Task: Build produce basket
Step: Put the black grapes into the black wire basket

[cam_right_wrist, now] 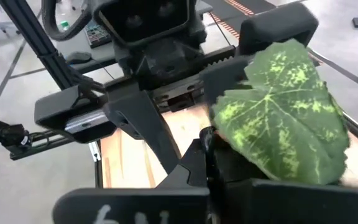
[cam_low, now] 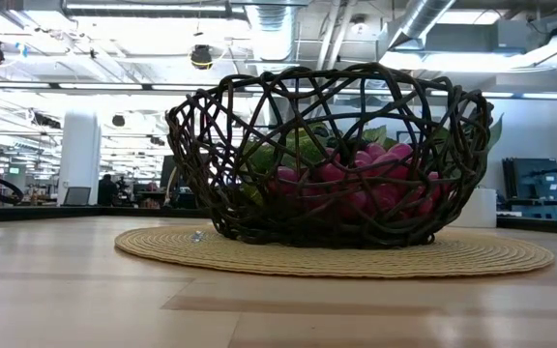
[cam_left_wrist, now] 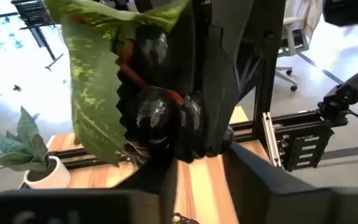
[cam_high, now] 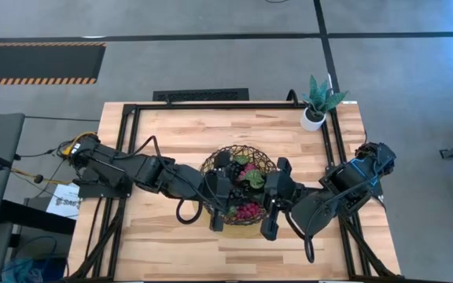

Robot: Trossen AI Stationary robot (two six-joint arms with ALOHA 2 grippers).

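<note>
The dark woven basket (cam_high: 211,167) (cam_low: 211,145) stands on its tan round base (cam_low: 162,246) at the table's middle. Red grape bunches (cam_high: 247,211) (cam_low: 356,184) and a dark one (cam_high: 242,161) lie inside it. My two grippers face each other above the basket. My right gripper (cam_high: 259,196) (cam_right_wrist: 219,180) is shut on a dark purple grape bunch (cam_left_wrist: 151,81) with a big green leaf (cam_right_wrist: 278,118). My left gripper (cam_high: 238,192) is open, with its fingers on either side of that bunch. The low view shows neither gripper. My right gripper pinches the dark grape bunch (cam_right_wrist: 225,158) between its two fingers, coming level from the table's right side. The leaf (cam_right_wrist: 278,118) lies over the fingers and hides which part of the bunch they are on. The bunch is lifted clear above the basket.
A small white pot with a green plant (cam_high: 317,102) (cam_left_wrist: 30,149) stands at the table's far right corner. A black frame (cam_high: 132,118) runs around the tabletop. Bare wood (cam_high: 171,244) lies on the near side of the basket.
</note>
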